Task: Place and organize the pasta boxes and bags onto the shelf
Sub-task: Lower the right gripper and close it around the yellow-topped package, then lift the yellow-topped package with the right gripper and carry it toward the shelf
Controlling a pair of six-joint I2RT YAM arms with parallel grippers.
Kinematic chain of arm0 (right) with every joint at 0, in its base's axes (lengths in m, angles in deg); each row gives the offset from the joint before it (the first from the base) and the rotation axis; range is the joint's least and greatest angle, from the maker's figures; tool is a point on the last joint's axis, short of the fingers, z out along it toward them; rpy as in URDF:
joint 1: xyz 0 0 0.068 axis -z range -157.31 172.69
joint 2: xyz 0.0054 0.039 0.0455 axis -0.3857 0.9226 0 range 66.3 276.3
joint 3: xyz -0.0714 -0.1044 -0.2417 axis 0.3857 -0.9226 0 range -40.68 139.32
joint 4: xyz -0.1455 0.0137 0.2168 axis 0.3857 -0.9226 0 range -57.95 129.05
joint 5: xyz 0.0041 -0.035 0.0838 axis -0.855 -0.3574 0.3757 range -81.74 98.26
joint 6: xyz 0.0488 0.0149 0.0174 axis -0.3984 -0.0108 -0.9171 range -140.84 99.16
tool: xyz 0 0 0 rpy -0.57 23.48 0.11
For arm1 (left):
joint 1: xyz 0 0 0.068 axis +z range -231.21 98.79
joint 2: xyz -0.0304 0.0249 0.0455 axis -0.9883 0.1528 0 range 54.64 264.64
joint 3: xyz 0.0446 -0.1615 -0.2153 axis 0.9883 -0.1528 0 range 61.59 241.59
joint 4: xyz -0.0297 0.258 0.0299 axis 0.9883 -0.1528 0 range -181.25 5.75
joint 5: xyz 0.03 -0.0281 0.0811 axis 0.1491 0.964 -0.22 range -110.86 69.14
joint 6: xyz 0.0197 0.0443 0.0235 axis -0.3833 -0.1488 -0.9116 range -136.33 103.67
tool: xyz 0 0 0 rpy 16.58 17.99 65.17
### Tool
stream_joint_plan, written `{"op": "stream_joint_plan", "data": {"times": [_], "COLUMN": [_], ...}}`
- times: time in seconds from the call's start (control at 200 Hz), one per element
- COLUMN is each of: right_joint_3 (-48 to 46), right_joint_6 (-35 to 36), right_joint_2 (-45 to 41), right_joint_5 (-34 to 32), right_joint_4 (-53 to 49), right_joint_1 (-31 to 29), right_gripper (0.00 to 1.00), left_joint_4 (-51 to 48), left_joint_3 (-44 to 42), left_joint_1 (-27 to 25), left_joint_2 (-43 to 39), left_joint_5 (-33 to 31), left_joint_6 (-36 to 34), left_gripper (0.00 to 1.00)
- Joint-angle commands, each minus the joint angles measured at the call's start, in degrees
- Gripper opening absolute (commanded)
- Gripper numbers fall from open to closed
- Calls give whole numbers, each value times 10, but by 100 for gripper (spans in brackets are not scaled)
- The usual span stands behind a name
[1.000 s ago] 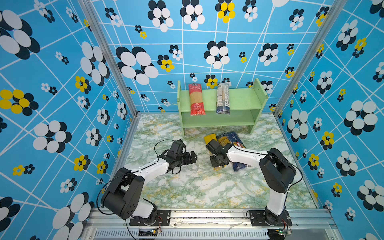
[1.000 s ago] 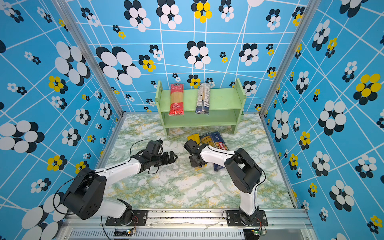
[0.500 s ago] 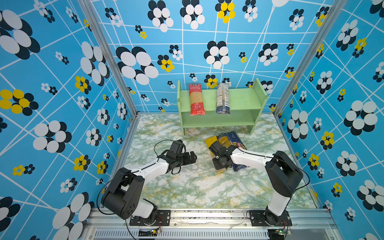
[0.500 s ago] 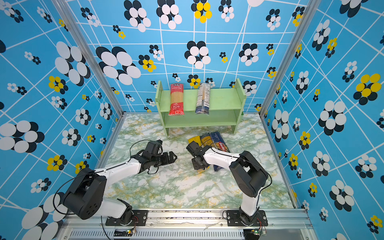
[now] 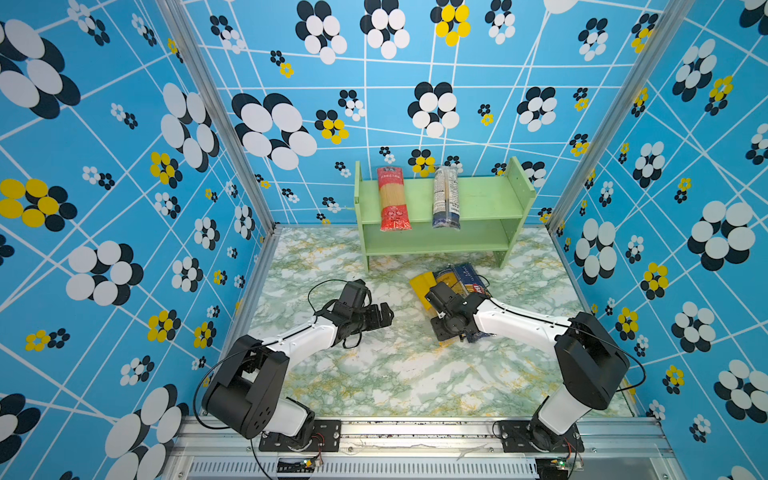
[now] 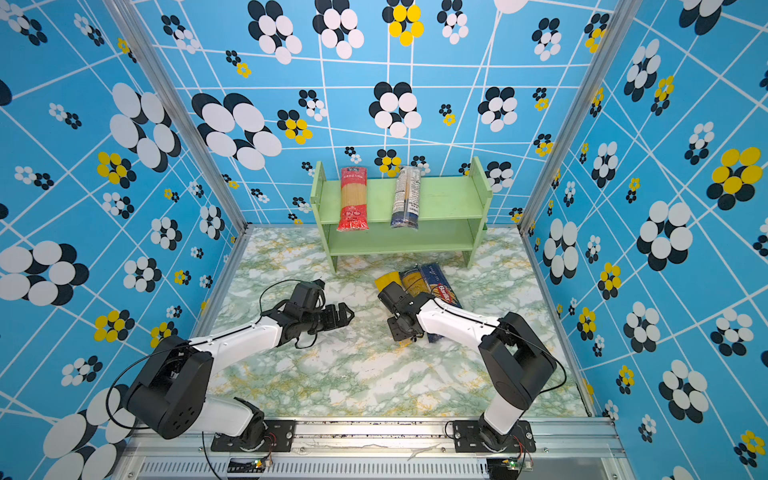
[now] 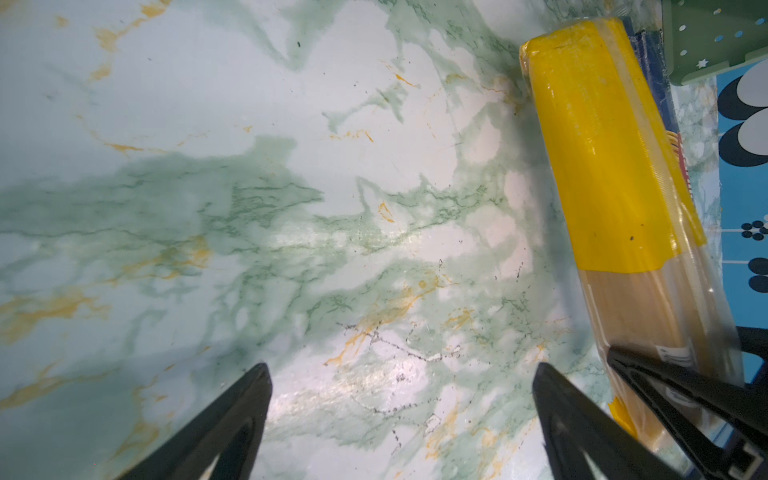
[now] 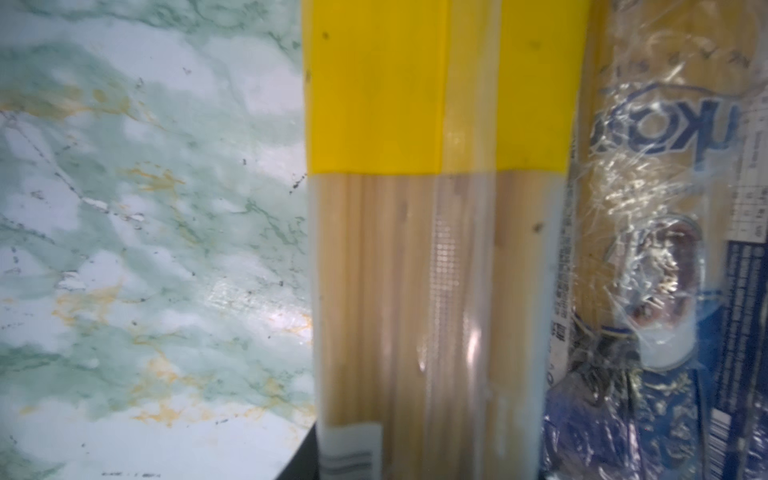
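Observation:
The light green shelf (image 5: pixel 482 203) (image 6: pixel 446 199) stands at the back. Its top tier carries a red-ended bag (image 5: pixel 392 199) (image 6: pixel 353 199) and a clear white/blue-label bag (image 5: pixel 446 197) (image 6: pixel 406 197). In front of it, side by side on the marble floor, lie a yellow-topped bag (image 5: pixel 420 284) (image 6: pixel 385 281) (image 8: pixel 415 249), a blue-ended bag (image 5: pixel 446 276) (image 8: pixel 648 208) and a dark blue Barilla box (image 5: pixel 471 276) (image 6: pixel 441 289). My right gripper (image 5: pixel 446 332) (image 6: pixel 403 330) is shut across the yellow-topped bag's near, clear end. My left gripper (image 5: pixel 384 316) (image 7: pixel 401 374) hovers open and empty to the left.
Patterned blue walls close in the marble floor (image 5: pixel 395 374) on three sides, and a metal rail (image 5: pixel 415 428) runs along the front. The shelf's lower tier (image 5: pixel 432 241) holds nothing. The shelf's pegged side panel (image 7: pixel 706 37) shows beyond the yellow-topped bag (image 7: pixel 598 166).
My right arm has drawn back toward the front right, dragging the yellow-topped bag slightly nearer. The left arm has not moved.

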Motion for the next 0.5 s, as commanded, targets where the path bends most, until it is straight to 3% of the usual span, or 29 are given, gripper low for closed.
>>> {"op": "stream_joint_plan", "data": {"times": [0.0, 0.495], "right_joint_3": [13, 51], "right_joint_6": [16, -37], "right_joint_2": [-52, -182], "right_joint_5": [-33, 10], "right_joint_4": [8, -157], "right_joint_1": [0, 23], "right_gripper": [0, 0], "left_joint_4": [4, -20], "left_joint_3": [2, 37], "left_joint_1": [5, 5], "left_joint_2": [8, 4], "left_joint_5": [8, 19], "left_joint_6": [0, -5], "left_gripper": [99, 99]}}
